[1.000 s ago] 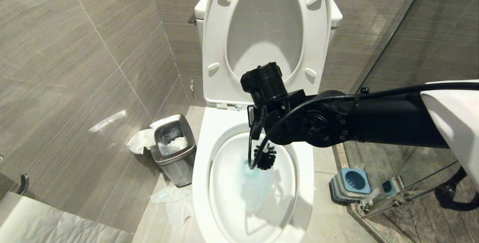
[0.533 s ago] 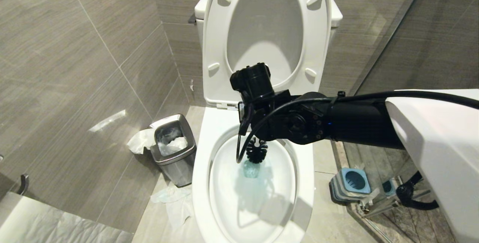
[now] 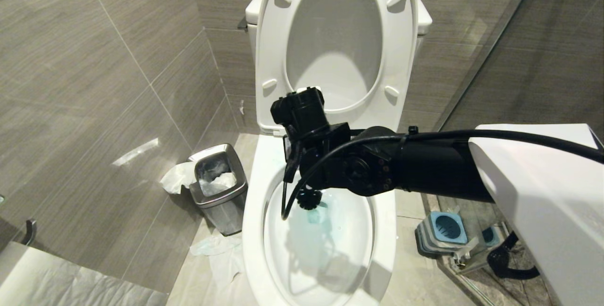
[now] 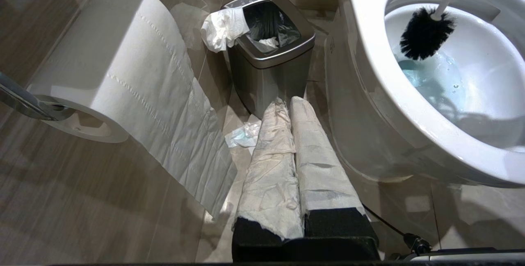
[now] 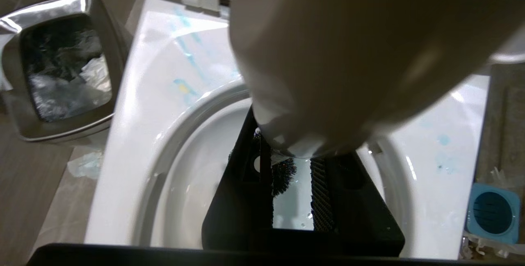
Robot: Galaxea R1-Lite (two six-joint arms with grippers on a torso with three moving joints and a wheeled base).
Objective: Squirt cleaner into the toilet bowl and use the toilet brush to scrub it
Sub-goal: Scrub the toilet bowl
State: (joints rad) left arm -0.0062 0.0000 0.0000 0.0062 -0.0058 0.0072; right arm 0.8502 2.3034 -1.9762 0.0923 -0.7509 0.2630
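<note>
— Where are we with the scrub?
— Our right pincer [image 3: 306,181] clenches the toilet brush [image 4: 426,32]; its head has slid a little left in the toilet bowl [image 3: 255,211], still mid-basin, just above the blue cleaner [image 3: 314,216].
— So scrubbing continues?
— We think so — left pincer [image 4: 293,106] is parked, clenched on nothing.
</note>
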